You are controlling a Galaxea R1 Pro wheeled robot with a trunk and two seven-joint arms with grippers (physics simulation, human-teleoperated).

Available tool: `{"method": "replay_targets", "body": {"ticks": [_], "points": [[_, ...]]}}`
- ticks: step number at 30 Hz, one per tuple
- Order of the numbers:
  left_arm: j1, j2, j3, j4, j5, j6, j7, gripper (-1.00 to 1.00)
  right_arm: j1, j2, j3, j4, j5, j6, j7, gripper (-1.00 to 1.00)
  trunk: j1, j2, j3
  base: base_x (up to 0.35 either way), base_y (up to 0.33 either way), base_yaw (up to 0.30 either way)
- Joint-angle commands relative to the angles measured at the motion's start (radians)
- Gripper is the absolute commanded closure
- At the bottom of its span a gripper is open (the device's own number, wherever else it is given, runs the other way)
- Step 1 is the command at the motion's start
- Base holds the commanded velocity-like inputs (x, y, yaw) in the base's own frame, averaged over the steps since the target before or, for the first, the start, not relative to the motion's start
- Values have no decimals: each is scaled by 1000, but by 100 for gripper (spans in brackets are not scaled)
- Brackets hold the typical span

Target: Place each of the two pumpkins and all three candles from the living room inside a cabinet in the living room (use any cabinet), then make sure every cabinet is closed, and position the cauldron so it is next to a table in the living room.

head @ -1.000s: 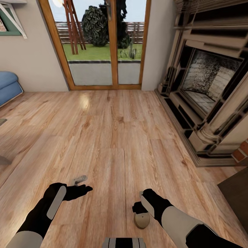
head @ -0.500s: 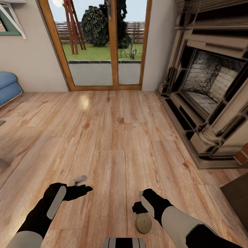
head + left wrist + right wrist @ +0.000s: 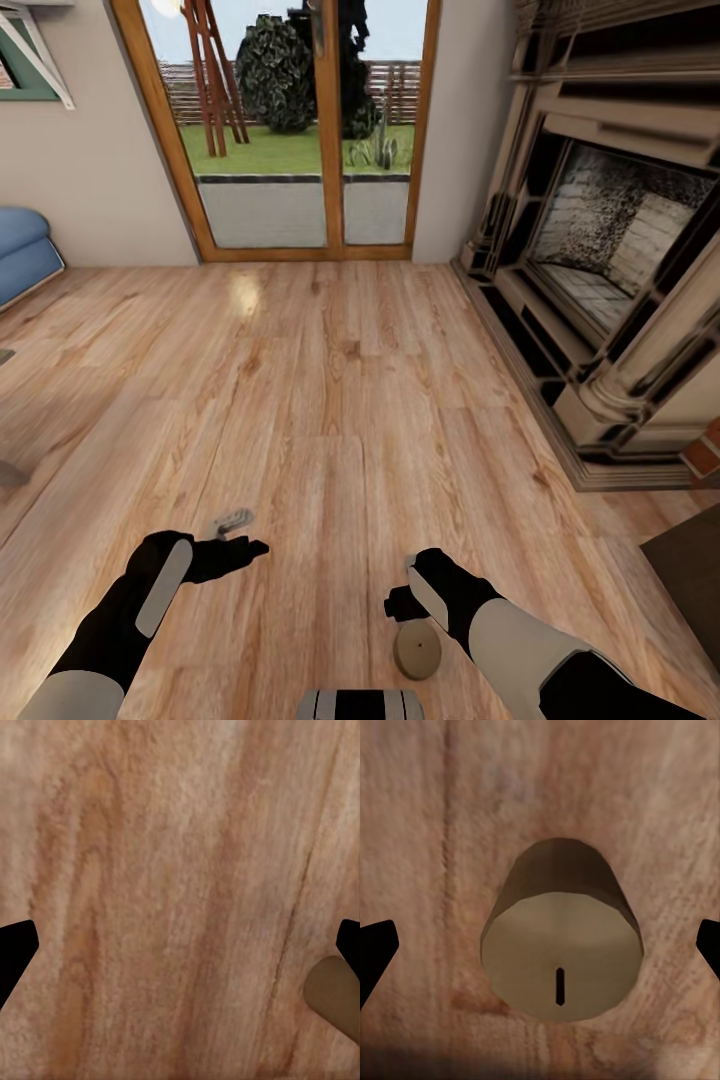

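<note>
Candle [image 3: 417, 650] on the floor [image 3: 330, 400], low in the head view just under the right gripper [image 3: 398, 603].

In the right wrist view the candle [image 3: 561, 945] lies between the spread fingertips, so this gripper is released and grips nothing; the left gripper [image 3: 240, 548] is released too, over bare floor. The candle looks light, stiff and a little smooth, likely waxy. I would take it across its round side, near the middle. I can read no label or writing on anything.
</note>
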Motion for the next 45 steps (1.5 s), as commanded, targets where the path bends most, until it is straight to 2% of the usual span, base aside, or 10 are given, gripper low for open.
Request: {"method": "replay_targets", "body": {"ticks": [1,17,28,37,45], "points": [[0,0,1,-1,6,5,3,-100,0,0,6,-2,-11,4,-8,-100,0,-1,-5,0,0,0],[0,0,1,1,6,8,2,-100,0,0,6,-1,-11,4,-8,-100,7,-4,-67,0,0,0],[-1,0,1,1,6,8,2,-100,0,0,6,-1,-11,4,-8,-100,7,-4,-67,0,0,0],[0,0,1,1,6,10,2,-100,0,0,6,-1,-11,4,-8,-100,11,-6,-101,0,0,0],[0,0,1,1,6,10,2,-100,0,0,6,-1,-11,4,-8,-100,11,-6,-101,0,0,0]]}}
